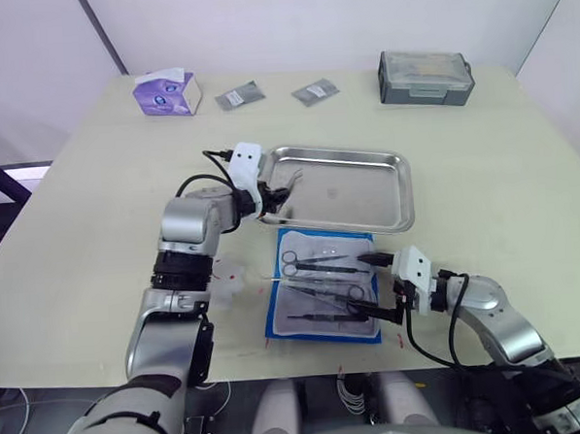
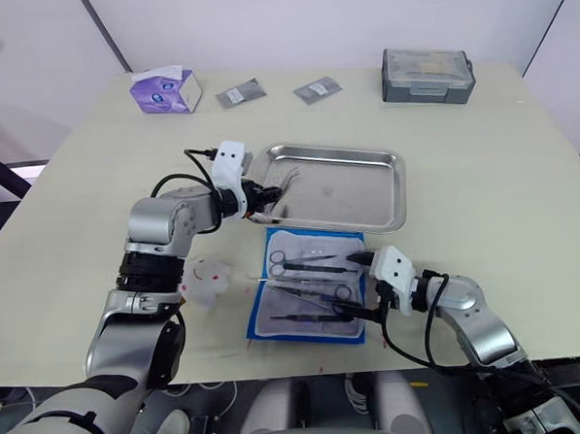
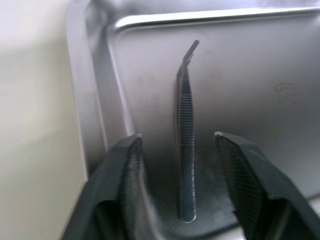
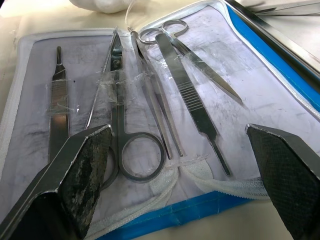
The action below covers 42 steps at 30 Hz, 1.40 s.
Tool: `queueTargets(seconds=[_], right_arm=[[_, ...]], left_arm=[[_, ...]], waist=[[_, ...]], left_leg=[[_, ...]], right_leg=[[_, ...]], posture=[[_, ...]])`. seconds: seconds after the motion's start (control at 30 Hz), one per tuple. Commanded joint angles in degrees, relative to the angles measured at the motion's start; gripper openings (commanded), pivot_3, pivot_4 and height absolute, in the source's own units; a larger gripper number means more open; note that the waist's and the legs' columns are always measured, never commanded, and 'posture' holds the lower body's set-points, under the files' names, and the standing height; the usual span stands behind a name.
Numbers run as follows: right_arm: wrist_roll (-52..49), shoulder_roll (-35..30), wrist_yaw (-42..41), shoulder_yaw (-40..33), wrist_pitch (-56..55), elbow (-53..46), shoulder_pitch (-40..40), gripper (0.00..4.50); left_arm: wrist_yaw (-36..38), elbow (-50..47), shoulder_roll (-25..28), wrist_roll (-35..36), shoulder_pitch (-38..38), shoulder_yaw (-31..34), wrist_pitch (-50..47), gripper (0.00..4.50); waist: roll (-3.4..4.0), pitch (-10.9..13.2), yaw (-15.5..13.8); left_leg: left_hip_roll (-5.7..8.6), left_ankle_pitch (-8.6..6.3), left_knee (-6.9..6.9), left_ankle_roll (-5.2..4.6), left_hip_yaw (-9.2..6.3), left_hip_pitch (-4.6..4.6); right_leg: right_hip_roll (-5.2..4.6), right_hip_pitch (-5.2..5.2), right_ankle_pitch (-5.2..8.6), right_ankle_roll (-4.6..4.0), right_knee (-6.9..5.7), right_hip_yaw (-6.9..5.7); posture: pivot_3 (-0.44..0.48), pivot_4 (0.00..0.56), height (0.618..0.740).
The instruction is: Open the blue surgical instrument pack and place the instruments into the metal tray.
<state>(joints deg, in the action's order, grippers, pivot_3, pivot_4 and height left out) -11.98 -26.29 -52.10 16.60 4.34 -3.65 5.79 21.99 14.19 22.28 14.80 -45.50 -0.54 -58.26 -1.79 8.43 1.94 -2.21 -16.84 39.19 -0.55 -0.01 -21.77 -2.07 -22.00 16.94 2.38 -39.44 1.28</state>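
Blue surgical instrument pack [image 1: 323, 285] lay unfolded on the cream table [image 1: 502, 186], its pale lining up, just in front of the metal tray [image 1: 373, 216] and nearly touching the tray's near rim. Several instruments [image 4: 150, 95] remained tucked under clear pocket strips: ring-handled scissors [image 4: 125, 130], tweezers [image 4: 192, 100], a scalpel handle [image 4: 59, 105] and thin probes.

Left gripper [image 3: 177, 172] hovered over the tray's near-left corner with its fingers spread apart, holding nothing; 1 pair of forceps [image 3: 185, 130] lay on the tray floor between them, loose. Right gripper [image 1: 376, 285] sat at the pack's right edge, jaws wide apart and empty, facing the pocketed tools.

A small white plush toy rested on the table just left of the pack. Along the far edge stood a purple tissue box [image 1: 167, 92], 2 small grey foil packets [image 1: 239, 96] and a grey lidded plastic box [image 1: 426, 77], all well apart from the tray. Nothing lay between pack and tray.
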Motion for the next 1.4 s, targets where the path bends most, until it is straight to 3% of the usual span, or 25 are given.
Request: queueTargets(seconds=[0.03, 0.3, 0.7, 1.07, 1.3, 1.4], right_arm=[[2.9, -1.6, 0.1, 1.9, 3.0, 3.8, -3.3, 4.50], [2.0, -0.6, 0.3, 0.5, 0.4, 3.2, -4.1, 4.50], [0.4, 1.6, 0.5, -2.0, -6.2, 2.8, -5.9, 4.50], [-0.1, 2.9, 1.7, -2.6, -6.5, 3.5, -7.8, 4.50], [-0.3, 2.9, 1.4, -2.5, -5.2, 2.8, -8.3, 4.50], [0.1, 2.9, 1.4, -2.4, -5.4, 3.0, -8.2, 4.50]], left_arm=[[-0.2, -4.1, 1.3, 0.1, -0.8, 1.6, -1.1, 2.49], [1.8, -10.8, 0.9, 4.5, -2.8, 6.2, -0.4, 2.49], [18.7, -10.3, 5.5, 11.9, -0.3, 7.6, 9.7, 2.49], [47.3, -9.7, 17.7, 13.2, 7.3, 0.2, 21.0, 2.49], [57.6, -7.8, 21.7, 9.9, 11.1, -5.1, 27.8, 2.49], [59.1, -5.7, 21.7, 5.0, 11.2, -9.1, 33.8, 2.49]], waist=[[0.00, 0.0, 0.0], [0.03, 0.0, -0.8], [0.18, 0.1, -1.1], [0.35, 0.2, -1.2], [0.40, 0.3, -1.2], [0.40, 0.3, -1.3]], left_leg=[[0.00, 0.00, 0.00, 0.00, 0.00, 0.00], [0.00, 0.01, -0.01, 0.02, -0.07, -0.04], [0.04, 0.14, -0.08, 0.26, -0.25, -0.06], [0.05, 0.02, -0.10, 0.05, -0.25, -0.06], [0.05, -0.02, -0.10, -0.01, -0.25, -0.06], [0.05, -0.02, -0.10, -0.02, -0.25, -0.06]], right_leg=[[-0.01, 0.00, 0.00, 0.00, 0.01, 0.00], [-0.08, 0.07, 0.00, 0.01, 0.15, -0.09], [-0.08, 0.30, -0.01, 0.01, 0.49, -0.31], [-0.05, 0.31, 0.00, 0.00, 0.53, -0.33], [-0.03, 0.31, 0.00, -0.01, 0.55, -0.34], [-0.03, 0.31, 0.00, -0.01, 0.54, -0.34]], posture=[[0.000, 0.150, 0.740], [0.000, 0.150, 0.740], [0.000, 0.150, 0.740], [0.000, 0.150, 0.740], [0.000, 0.150, 0.740], [0.000, 0.150, 0.740]])
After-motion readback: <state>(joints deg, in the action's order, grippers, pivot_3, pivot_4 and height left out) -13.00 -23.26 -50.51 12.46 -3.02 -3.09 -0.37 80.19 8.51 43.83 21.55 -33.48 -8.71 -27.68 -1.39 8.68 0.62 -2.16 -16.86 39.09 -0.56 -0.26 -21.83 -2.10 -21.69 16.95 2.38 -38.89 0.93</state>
